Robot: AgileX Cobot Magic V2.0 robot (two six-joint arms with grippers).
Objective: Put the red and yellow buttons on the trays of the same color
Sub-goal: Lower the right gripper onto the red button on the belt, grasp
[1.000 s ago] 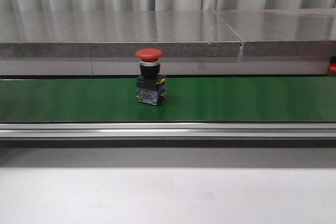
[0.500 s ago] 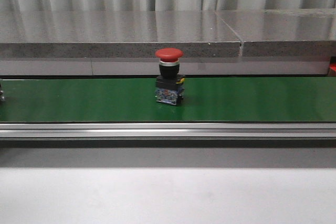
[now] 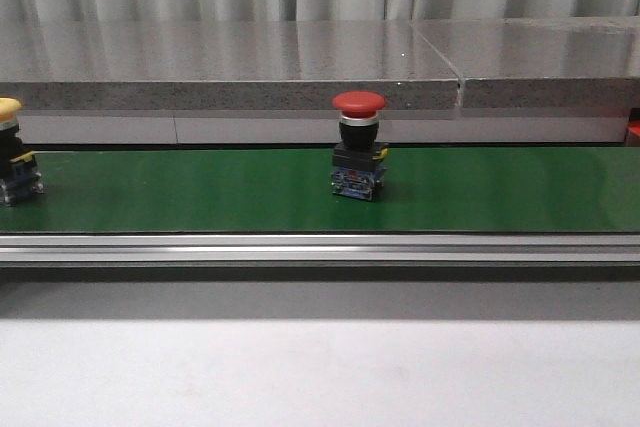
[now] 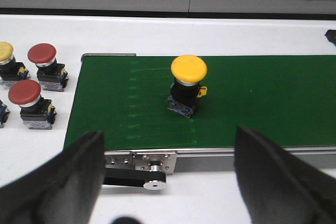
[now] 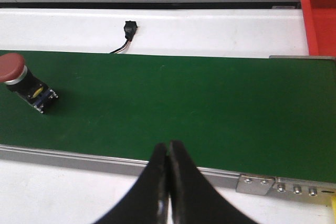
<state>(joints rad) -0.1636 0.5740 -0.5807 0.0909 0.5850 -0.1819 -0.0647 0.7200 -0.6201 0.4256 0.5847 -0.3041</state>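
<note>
A red button (image 3: 359,159) stands upright near the middle of the green conveyor belt (image 3: 480,192). A yellow button (image 3: 12,165) stands upright at the belt's left end. On the white table beside that end wait two more red buttons (image 4: 43,66) and part of another yellow one (image 4: 6,62). The left gripper (image 4: 168,179) hangs above the belt's near edge, fingers spread wide, holding nothing. The right gripper (image 5: 168,182) has its fingers pressed together, empty. A red tray (image 5: 320,19) sits off the belt's right end.

Two buttons are sitting on the belt (image 3: 200,192) — one (image 3: 359,146) near its middle, another (image 3: 14,165) far left.
</note>
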